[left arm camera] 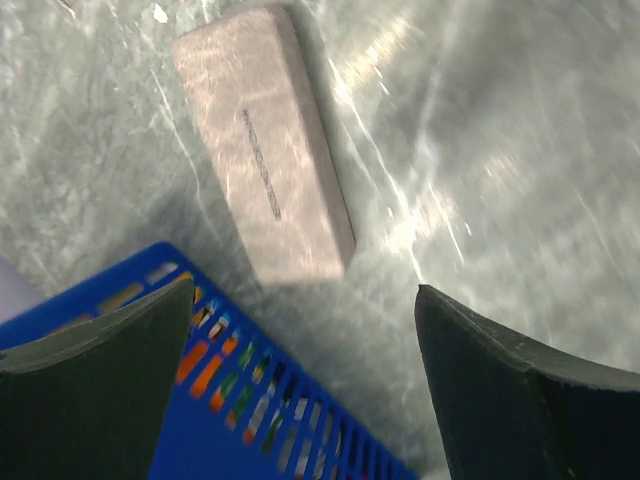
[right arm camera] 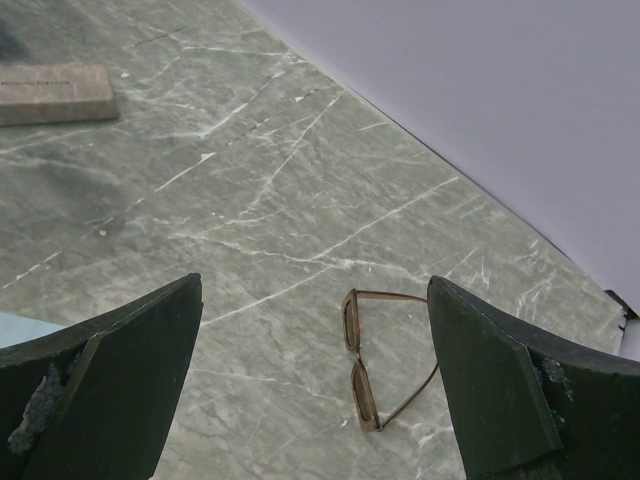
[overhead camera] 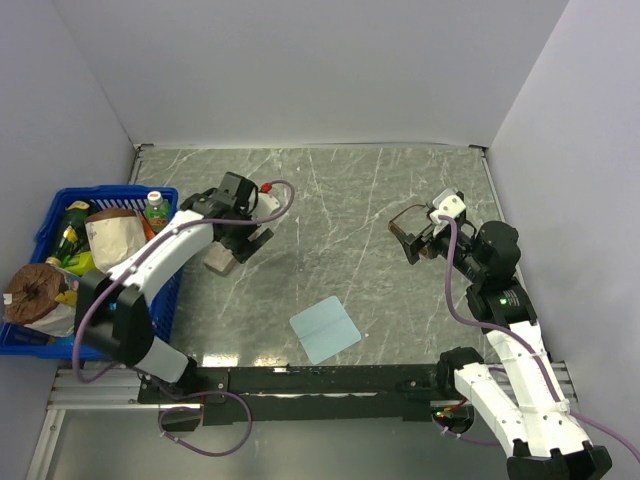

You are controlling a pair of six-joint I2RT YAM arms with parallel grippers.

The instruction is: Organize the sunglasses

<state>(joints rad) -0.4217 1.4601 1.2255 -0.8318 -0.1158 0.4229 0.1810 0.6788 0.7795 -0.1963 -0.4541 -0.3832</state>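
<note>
Nearest your lens, the right gripper (right arm camera: 314, 330) stands with its dark fingers (right arm camera: 110, 380) spread wide, holding nothing, above a grey-green marble-patterned tabletop (right arm camera: 250, 200). Framed between those fingers, the sunglasses (right arm camera: 358, 362) lie on the stone: a thin brown frame, dark brownish lenses, slim temple arms unfolded. A pale wall (right arm camera: 480, 90) rises close behind them. Seen from overhead, they sit in the right half of the table, just beside that gripper and toward the back right corner.

On your left, the left gripper (left arm camera: 305, 330) hangs equally wide and empty over a grey-brown rectangular case (left arm camera: 265, 145). The case is closed and lies flat, close beside the slotted rim of a blue plastic basket (left arm camera: 260, 410). The basket is filled with groceries and sits at the table's left edge. A light blue square cloth (overhead camera: 325, 329) lies flat near the front edge, between the arms. A broad run of marble separates the case from the glasses, and plain walls close the table on three sides.
</note>
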